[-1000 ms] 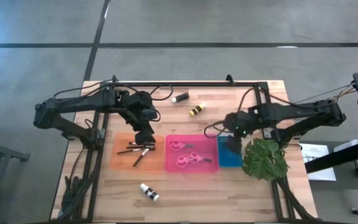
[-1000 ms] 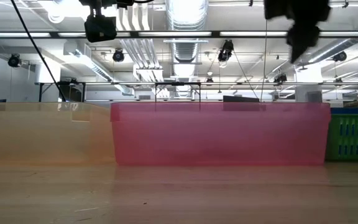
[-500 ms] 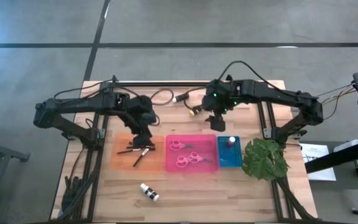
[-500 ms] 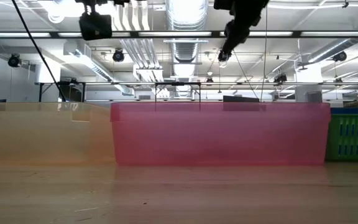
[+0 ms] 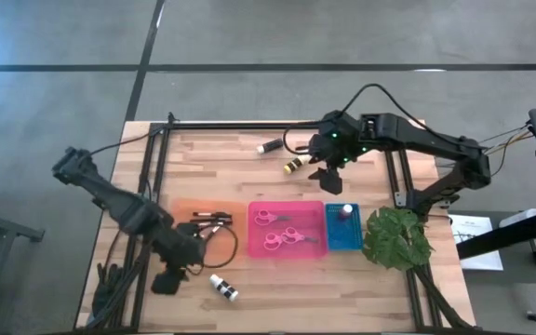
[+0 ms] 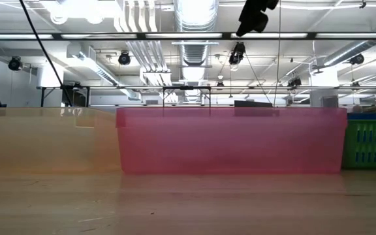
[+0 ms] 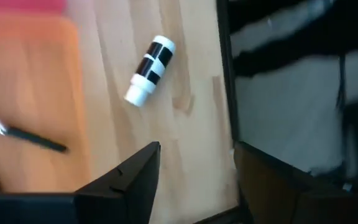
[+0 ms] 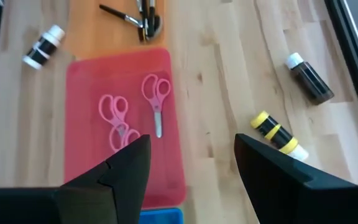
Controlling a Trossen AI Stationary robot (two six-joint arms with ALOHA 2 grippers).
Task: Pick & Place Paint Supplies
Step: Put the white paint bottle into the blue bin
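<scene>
Several dark brushes (image 5: 208, 223) lie on the orange tray (image 5: 182, 244). Three pink-handled scissors (image 5: 277, 229) lie in the pink tray (image 5: 313, 249). A white-capped bottle (image 5: 345, 211) stands in the blue tray (image 5: 345, 238). A white-and-black bottle (image 5: 223, 288) lies on its side near the front edge. My left gripper (image 5: 173, 279) hovers open just left of it, fingers empty (image 7: 197, 180). A yellow bottle (image 5: 293, 166) and a dark bottle (image 5: 270, 146) lie at the far side. My right gripper (image 5: 329, 182) hangs open above the table, right of the yellow bottle (image 8: 277, 135).
A green leafy plant (image 5: 396, 238) stands at the right edge beside the blue tray. Black frame rails (image 5: 249, 127) run along the far and side edges. Bare wood (image 5: 314, 284) lies in front of the pink tray. In the low view the pink tray's wall (image 6: 230, 140) fills the middle.
My left gripper has swung from above the brushes on the orange tray toward the table's near left corner, turning as it went. My right gripper has risen from over the blue tray and gone toward the far edge; the white-capped bottle now shows in the blue tray.
</scene>
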